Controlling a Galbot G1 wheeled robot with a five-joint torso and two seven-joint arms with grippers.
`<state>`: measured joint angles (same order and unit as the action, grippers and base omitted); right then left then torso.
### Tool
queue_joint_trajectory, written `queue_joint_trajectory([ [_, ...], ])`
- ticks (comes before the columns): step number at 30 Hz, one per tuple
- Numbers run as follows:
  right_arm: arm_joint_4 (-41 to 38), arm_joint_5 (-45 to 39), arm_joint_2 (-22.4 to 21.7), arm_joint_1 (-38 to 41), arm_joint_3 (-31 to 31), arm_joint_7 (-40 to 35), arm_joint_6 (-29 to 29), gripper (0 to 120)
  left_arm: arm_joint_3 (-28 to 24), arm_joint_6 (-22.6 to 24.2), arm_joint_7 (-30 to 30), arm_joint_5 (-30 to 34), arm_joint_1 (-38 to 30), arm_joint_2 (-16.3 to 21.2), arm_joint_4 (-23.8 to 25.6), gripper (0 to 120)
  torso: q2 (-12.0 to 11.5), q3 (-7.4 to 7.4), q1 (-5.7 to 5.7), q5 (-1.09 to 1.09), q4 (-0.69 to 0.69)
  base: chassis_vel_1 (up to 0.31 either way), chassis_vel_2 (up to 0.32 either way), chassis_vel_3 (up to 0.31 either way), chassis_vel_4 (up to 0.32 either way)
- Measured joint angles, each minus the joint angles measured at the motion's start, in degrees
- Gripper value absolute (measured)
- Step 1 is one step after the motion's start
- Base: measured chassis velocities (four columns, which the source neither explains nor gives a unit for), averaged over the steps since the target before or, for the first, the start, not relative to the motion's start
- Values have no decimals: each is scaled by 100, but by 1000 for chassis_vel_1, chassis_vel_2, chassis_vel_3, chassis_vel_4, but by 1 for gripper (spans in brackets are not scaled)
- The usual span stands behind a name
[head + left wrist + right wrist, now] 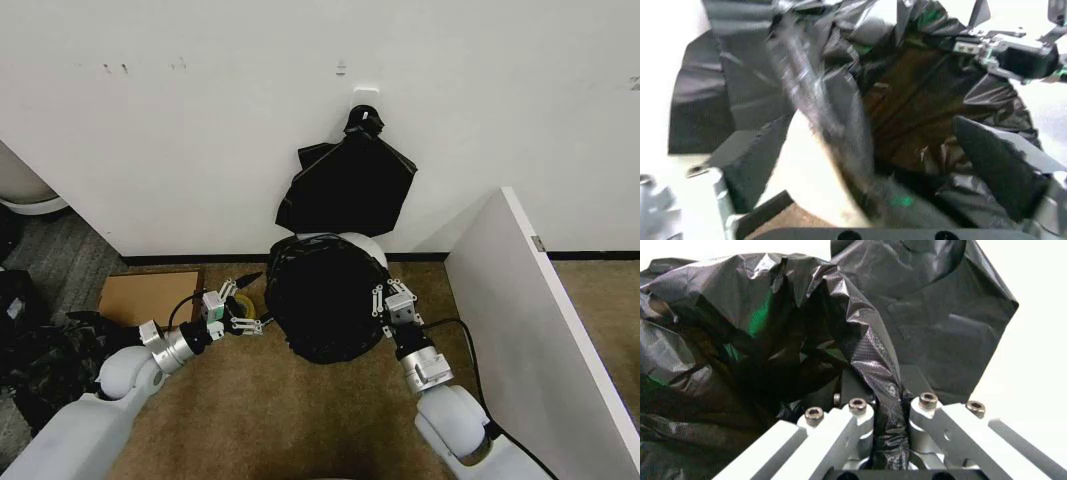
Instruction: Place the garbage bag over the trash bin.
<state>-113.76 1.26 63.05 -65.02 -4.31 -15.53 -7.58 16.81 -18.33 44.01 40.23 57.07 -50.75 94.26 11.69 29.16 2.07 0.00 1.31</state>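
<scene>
Arms flank bin (362, 247), R pinching bag (325, 300).

Garbage bag (325, 300) over trash bin (362, 246), cardboard box (148, 297) left.

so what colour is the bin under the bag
Cream-white: the trash bin shows bare plastic below the black garbage bag, best in the left wrist view.

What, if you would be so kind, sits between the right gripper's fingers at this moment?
A pinched fold of the garbage bag runs between the right gripper's fingers, as the right wrist view shows.
</scene>
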Motion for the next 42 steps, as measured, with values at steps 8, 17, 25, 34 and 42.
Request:
queue_joint_trajectory([
  [8, -15, 26, -8, -35, 0, -21, 41, 1, 134, 8, 8, -38, 107, -23, 243, 63, 0, 0, 0, 0, 0, 0, 0, 0, 0],
  [17, -55, -47, 5, -22, 16, -36, 102, 1, 233, 117, -162, -229, 183, -26, 247, 29, 0, 0, 0, 0, 0, 0, 0, 0, 0],
  [25, -172, -416, -28, -11, 47, -48, 230, 1, 221, 134, -491, -350, 183, -52, 174, 0, 0, 0, 0, 0, 0, 0, 0, 0, 0],
  [34, -363, -1206, -78, -17, 67, -246, 679, 1, 375, 134, -783, -458, 239, -64, 98, 0, 0, 0, 0, 0, 0, 0, 0, 0, 0],
  [42, -742, -2287, -136, -48, 77, -497, 1402, 1, 417, 134, -1055, -574, 200, -66, -155, 0, 0, 0, 0, 0, 0, 0, 0, 0, 0],
])
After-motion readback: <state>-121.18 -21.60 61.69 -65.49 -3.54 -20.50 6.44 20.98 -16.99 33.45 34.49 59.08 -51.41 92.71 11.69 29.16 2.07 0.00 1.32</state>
